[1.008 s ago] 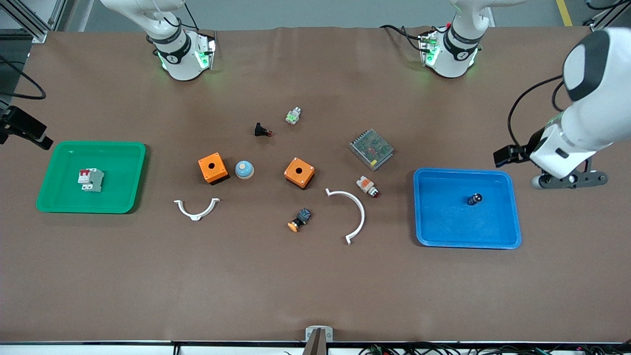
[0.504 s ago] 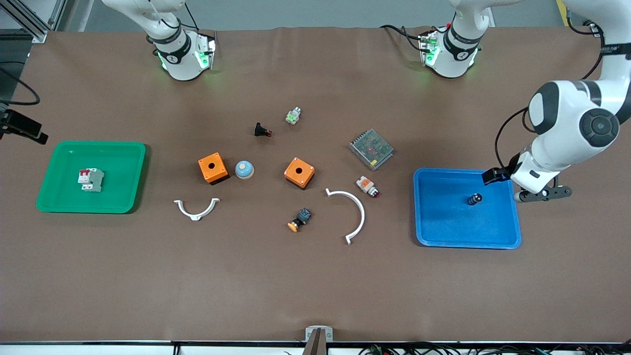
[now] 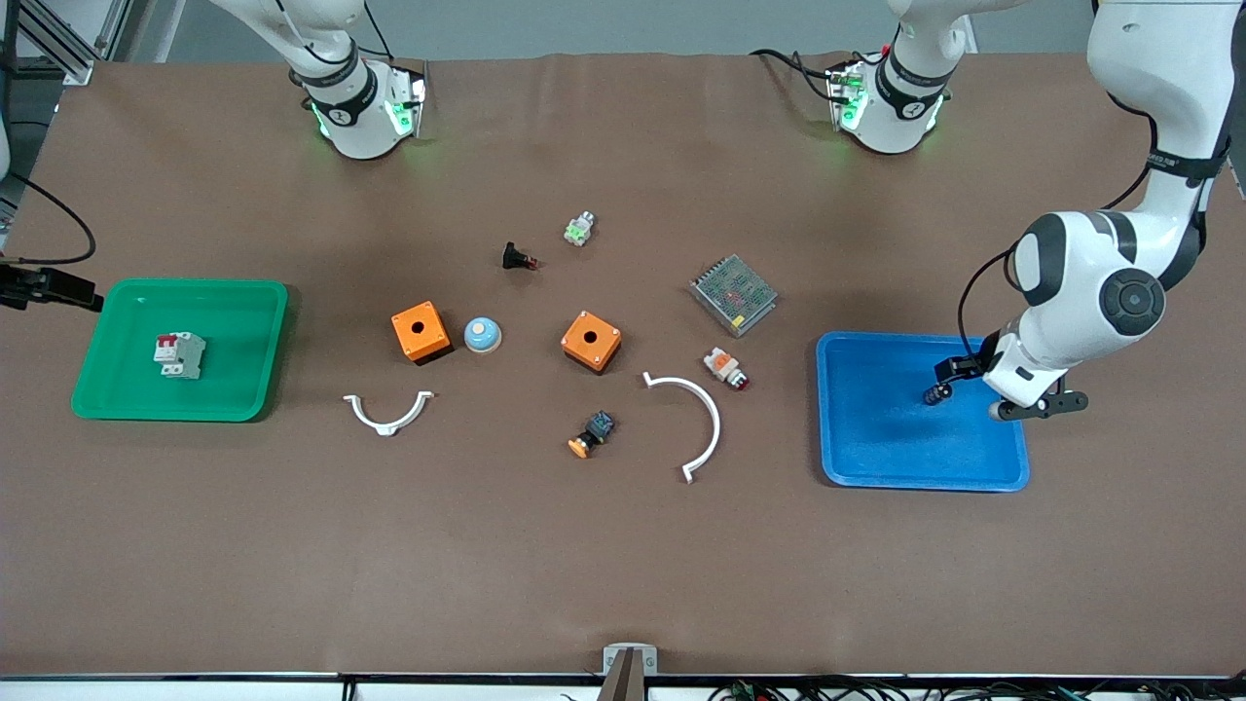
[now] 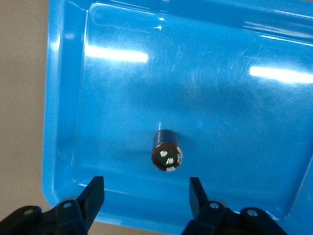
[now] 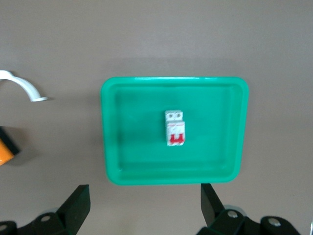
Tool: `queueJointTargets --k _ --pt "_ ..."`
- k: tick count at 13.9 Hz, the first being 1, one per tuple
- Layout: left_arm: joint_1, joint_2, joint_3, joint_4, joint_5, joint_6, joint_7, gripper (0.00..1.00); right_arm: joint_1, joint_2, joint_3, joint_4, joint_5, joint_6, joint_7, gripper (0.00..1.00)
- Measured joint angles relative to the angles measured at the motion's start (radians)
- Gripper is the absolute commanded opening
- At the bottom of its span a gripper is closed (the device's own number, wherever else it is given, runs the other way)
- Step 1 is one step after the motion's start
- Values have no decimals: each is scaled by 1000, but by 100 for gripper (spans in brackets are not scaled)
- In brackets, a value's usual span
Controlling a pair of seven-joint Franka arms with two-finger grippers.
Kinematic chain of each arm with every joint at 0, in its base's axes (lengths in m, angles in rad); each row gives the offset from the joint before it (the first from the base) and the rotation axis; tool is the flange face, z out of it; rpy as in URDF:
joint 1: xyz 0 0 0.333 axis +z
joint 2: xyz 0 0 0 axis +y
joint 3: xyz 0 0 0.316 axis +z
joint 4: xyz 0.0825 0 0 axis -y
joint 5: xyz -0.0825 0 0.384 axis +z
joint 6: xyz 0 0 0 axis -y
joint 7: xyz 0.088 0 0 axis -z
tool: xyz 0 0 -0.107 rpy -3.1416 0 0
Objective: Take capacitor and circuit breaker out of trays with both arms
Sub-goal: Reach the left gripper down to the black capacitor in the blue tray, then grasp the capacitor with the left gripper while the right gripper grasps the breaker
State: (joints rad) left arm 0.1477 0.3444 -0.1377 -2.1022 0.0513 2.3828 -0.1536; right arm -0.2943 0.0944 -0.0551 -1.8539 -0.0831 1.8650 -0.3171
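The capacitor (image 3: pixel 936 393), a small dark cylinder, lies in the blue tray (image 3: pixel 876 458). My left gripper (image 3: pixel 1034 405) hangs low over that tray at the end nearest the left arm's end of the table. In the left wrist view it (image 4: pixel 145 193) is open and empty. The capacitor (image 4: pixel 167 152) lies just past the fingertips (image 4: pixel 94 195), not between them, in the tray (image 4: pixel 68 98). The white-grey breaker (image 3: pixel 179 354) with red toggles lies in the green tray (image 3: pixel 275 350). My right gripper (image 5: pixel 145 198) is open and empty, high over bare table beside the green tray (image 5: pixel 110 127) with the breaker (image 5: pixel 175 128).
Between the trays lie two orange boxes (image 3: pixel 421 332) (image 3: pixel 591 341), a blue dome (image 3: pixel 482 335), two white curved brackets (image 3: pixel 387 413) (image 3: pixel 696 419), a metal mesh box (image 3: pixel 733 294), a black push-button (image 3: pixel 518 258), a white-and-orange button (image 3: pixel 725 367) and other small parts.
My left arm has swung in from beside the blue tray and come down, so its gripper now hangs over the tray next to the capacitor. The capacitor and the breaker have not moved.
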Motion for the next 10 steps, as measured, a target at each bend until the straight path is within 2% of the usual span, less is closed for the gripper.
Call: queueJointTargets --k 4,8,9,10 --pt "0 48 -2 1 0 65 0 68 -85 22 -1 -193 0 242 -106 100" --pt "0 92 -5 4 0 104 0 55 -109 110 0 -269 0 417 -139 100" --pt "0 99 -5 5 0 112 0 47 -110 140 0 -271 0 457 -143 100" --pt "0 108 -5 5 0 124 0 35 -111 172 0 -272 0 498 -143 100"
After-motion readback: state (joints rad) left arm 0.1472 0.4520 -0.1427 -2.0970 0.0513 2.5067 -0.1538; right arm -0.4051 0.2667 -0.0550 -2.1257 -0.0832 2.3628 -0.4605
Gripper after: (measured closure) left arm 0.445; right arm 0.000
